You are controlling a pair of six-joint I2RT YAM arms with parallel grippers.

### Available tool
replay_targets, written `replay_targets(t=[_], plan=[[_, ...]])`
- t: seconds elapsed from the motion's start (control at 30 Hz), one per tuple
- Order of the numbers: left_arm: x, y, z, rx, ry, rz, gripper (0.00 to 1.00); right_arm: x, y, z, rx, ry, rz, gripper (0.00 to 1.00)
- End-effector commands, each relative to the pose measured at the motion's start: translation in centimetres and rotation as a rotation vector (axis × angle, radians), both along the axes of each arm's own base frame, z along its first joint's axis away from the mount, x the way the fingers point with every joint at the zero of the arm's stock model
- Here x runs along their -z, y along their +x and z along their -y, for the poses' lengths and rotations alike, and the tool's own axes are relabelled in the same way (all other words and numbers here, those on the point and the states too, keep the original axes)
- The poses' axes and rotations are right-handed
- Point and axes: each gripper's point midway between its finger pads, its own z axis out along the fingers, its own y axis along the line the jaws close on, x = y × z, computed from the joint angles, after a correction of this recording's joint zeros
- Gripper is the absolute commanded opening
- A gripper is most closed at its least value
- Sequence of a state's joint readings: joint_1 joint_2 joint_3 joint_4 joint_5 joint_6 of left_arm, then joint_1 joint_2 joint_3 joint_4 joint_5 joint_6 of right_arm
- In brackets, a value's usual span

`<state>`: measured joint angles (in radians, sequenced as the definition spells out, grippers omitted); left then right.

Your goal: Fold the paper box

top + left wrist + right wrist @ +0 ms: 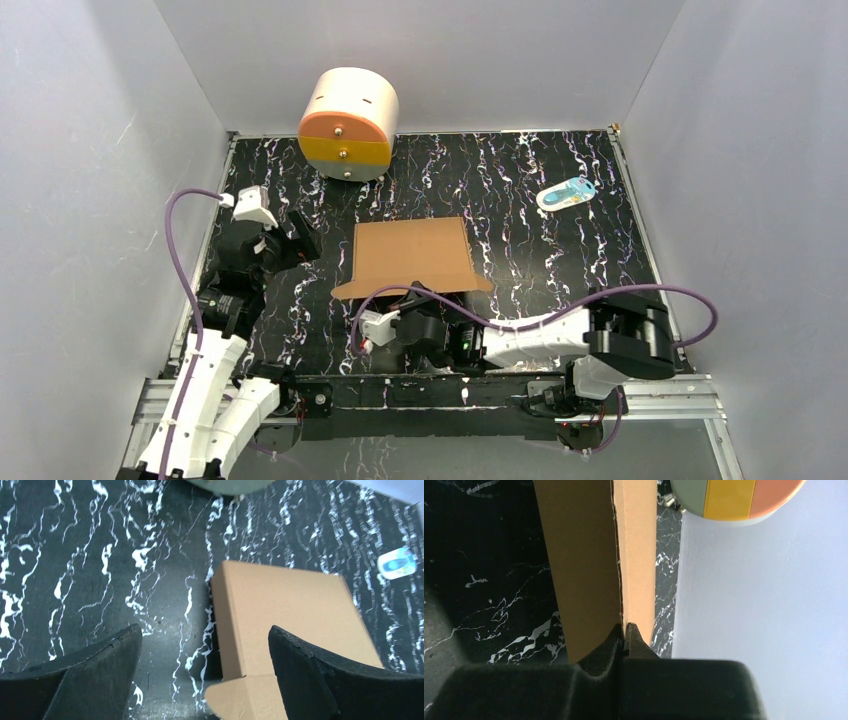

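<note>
Right gripper (624, 632) pinches the box (412, 252) at its near edge; left gripper (204, 640) gapes; light, stiff card, probably best held by edges

White arms (205, 385), black joints (640, 332), purple cables (650, 288)

No lettering can be read

The paper box (412, 255) shows only plain brown cardboard in every view. The small blue-and-white packet (566, 194), beyond the box and to its right, has markings that are too small and blurred to make out.
</note>
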<state>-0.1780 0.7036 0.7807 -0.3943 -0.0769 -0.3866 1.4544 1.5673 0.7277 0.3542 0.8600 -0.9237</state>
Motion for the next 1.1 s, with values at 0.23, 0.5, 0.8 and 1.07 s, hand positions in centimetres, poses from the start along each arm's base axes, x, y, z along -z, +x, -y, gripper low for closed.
replay_targets(t=[0.23,0.5,0.8,1.07], plan=[[-8.8,-0.1,0.5,0.061,0.015,0.116,0.93,-7.4,-1.4,-1.5,-0.087,0.059,-0.404,0.01],[-10.4,0.2,0.2,0.082,0.071,0.128,0.93,-9.9,-0.3,-0.6,-0.115,0.032,-0.67,0.01],[-7.8,1.3,0.7,0.106,0.075,0.123,0.93,-10.8,2.0,-0.3,-0.19,0.016,-0.918,0.0],[-5.0,1.9,0.8,0.132,0.112,0.094,0.93,-10.0,6.3,-0.6,-0.209,0.028,-0.985,0.03]])
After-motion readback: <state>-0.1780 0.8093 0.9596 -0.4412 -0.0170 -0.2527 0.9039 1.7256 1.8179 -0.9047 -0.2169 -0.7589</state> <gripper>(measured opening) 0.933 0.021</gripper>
